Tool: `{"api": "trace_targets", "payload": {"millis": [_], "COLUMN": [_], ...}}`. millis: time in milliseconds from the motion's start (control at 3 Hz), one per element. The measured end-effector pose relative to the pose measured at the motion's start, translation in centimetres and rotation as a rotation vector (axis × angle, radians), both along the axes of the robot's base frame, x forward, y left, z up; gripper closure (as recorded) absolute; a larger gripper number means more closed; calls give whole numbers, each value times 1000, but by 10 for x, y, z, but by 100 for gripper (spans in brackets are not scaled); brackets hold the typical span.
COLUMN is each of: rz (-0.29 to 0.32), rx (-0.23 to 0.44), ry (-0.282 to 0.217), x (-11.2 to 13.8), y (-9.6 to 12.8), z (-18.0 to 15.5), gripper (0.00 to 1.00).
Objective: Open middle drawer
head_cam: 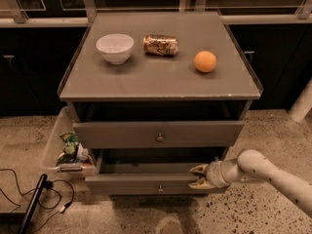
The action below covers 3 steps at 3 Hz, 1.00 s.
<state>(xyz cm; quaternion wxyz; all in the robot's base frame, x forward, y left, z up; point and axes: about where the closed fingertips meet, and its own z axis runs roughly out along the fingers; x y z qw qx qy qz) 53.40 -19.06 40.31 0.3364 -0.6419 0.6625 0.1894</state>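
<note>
The middle drawer [146, 184] is the lower grey front with a small round knob [160, 188]. It stands pulled a little way out, with its dark inside showing above the front. My gripper [197, 176] is at the right end of that front's top edge, reaching in from the right on a white arm [263, 172]. Its two fingers are apart, one over the drawer's inside and one in front of the panel. The taller, wider front [158, 133] with the same knob sits above it.
On the cabinet top [161, 82] are a white bowl [115, 48], a lying can [160, 45] and an orange [205, 61]. A bin [51, 145] holding snack packets stands on the floor at the cabinet's left. Black cables [29, 199] lie on the floor at lower left.
</note>
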Motion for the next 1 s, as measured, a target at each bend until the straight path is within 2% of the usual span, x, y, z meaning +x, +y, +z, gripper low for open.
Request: {"api": "trace_targets", "payload": {"millis": [667,1000], "rz": [-2,-32], "rx": [7,-18], "ry": [6,31], "x": [-3,-25], "y": [2,-9], "z": [-1,3], "gripper": [20,0]}}
